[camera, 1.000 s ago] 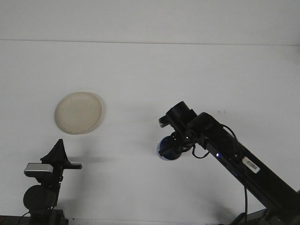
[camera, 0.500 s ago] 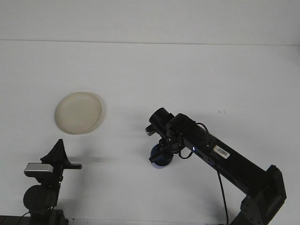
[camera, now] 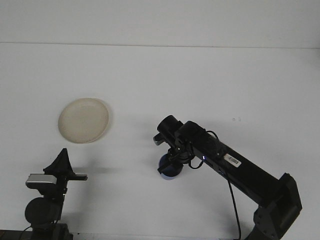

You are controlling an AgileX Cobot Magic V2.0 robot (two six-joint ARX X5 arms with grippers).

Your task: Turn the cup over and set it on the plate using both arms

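Observation:
A blue cup [camera: 167, 167] sits low at the table's middle, mostly covered by my right gripper [camera: 171, 159], which reaches down over it from the right; the arm's black body hides how the fingers stand around it. A cream plate [camera: 83, 120] lies flat at the left, well apart from the cup. My left gripper [camera: 62, 165] rests at the bottom left, below the plate, pointing up with nothing in it.
The white table [camera: 200, 80] stretches back to a pale wall. My right arm [camera: 235, 167] crosses the lower right diagonally, with a cable hanging under it.
My right arm has swung left with the blue cup, which now sits lower and further left. The left arm and the plate have not moved.

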